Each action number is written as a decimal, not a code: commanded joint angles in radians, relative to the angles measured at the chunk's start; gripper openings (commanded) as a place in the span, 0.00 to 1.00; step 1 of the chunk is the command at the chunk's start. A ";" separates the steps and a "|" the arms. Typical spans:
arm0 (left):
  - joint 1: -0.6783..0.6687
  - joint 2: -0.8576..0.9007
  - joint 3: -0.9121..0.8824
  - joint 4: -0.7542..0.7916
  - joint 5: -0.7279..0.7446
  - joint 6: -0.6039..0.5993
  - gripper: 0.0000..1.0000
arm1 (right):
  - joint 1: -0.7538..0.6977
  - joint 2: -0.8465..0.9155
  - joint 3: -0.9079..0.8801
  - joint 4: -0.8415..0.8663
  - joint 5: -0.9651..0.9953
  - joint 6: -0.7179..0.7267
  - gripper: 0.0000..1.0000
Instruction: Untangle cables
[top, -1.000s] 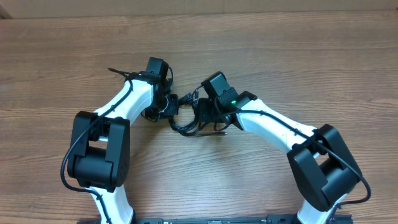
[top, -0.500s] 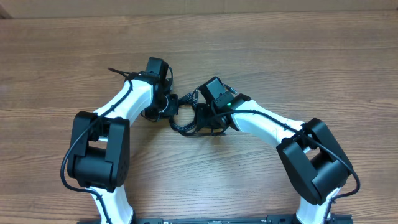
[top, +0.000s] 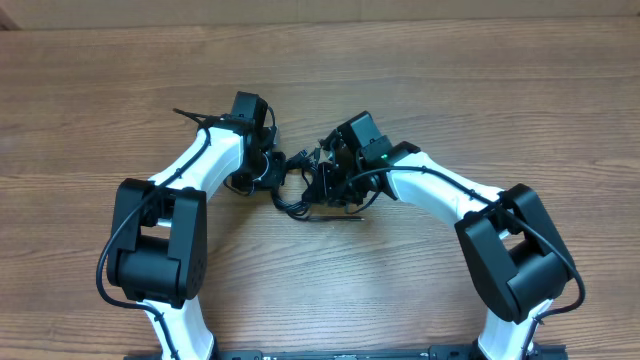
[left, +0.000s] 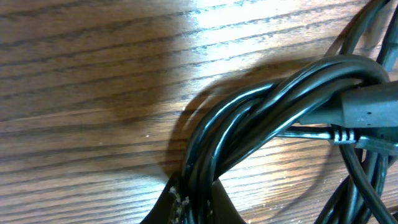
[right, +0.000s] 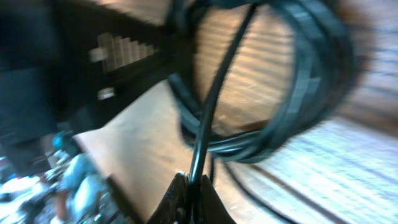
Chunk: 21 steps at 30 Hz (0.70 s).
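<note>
Now, mid-desk (top: 480, 90), the cables (top: 300, 200) lie knotted. The left claw (left: 191, 205) pinches several twisted together and the right claw (right: 191, 202) pinches one. Both grips seem set, so next probably comes a gentle pull apart.

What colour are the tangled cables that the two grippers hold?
Black. The left wrist view shows the cables best, bundled over the wood-grain table.

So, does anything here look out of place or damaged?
Only the cables stand out: they are bunched in one tangled clump at the middle of the table, with several strands twisted together like a rope. The left gripper pinches that twisted bundle, and the right gripper pinches one strand. No damage is visible.
</note>
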 joint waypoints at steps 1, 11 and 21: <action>0.013 -0.012 0.014 0.005 0.055 0.045 0.04 | -0.003 -0.062 0.022 0.039 -0.216 -0.057 0.04; 0.100 -0.029 0.024 0.019 0.227 0.105 0.04 | -0.003 -0.094 0.022 0.195 -0.403 -0.107 0.04; 0.144 -0.028 0.023 0.027 0.356 0.168 0.04 | -0.003 -0.160 0.023 0.425 -0.471 -0.077 0.04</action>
